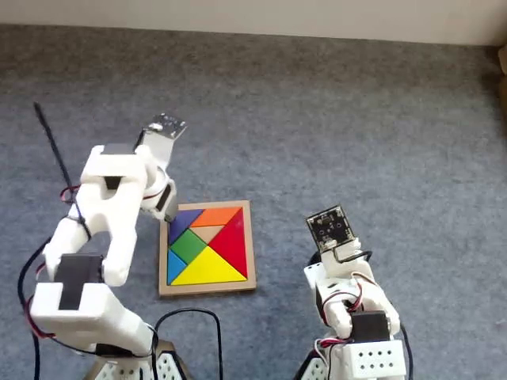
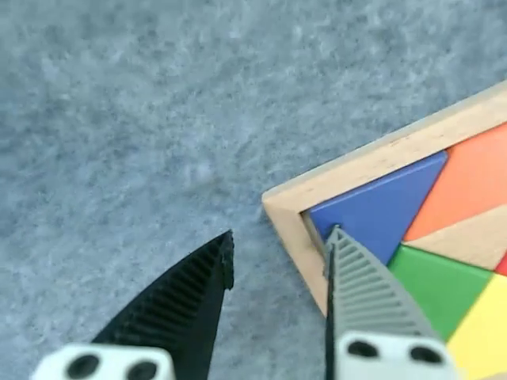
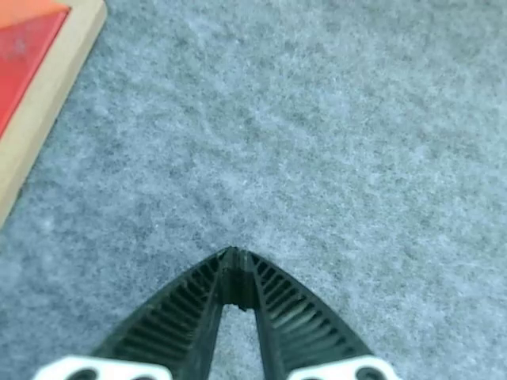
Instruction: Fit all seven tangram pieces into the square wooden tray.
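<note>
Six tangram pieces lie flat inside the one square wooden tray (image 1: 251,237) on the grey carpet (image 1: 317,119), edges meeting except around a bare triangular gap: an indigo piece (image 1: 184,220) in a corner, an orange piece (image 1: 215,216), a large red triangle (image 1: 231,245), a green square (image 1: 188,245), a small blue triangle (image 1: 174,267) and a large yellow triangle (image 1: 207,269). The left gripper (image 2: 281,233) is spread wide and holds nothing. It straddles the tray's corner, grey finger (image 2: 364,301) over the indigo piece and black finger (image 2: 182,309) over carpet, probably to seat that piece. The right gripper (image 3: 236,253), pinched together and empty, hangs above carpet beside the tray, seemingly parked clear.
</note>
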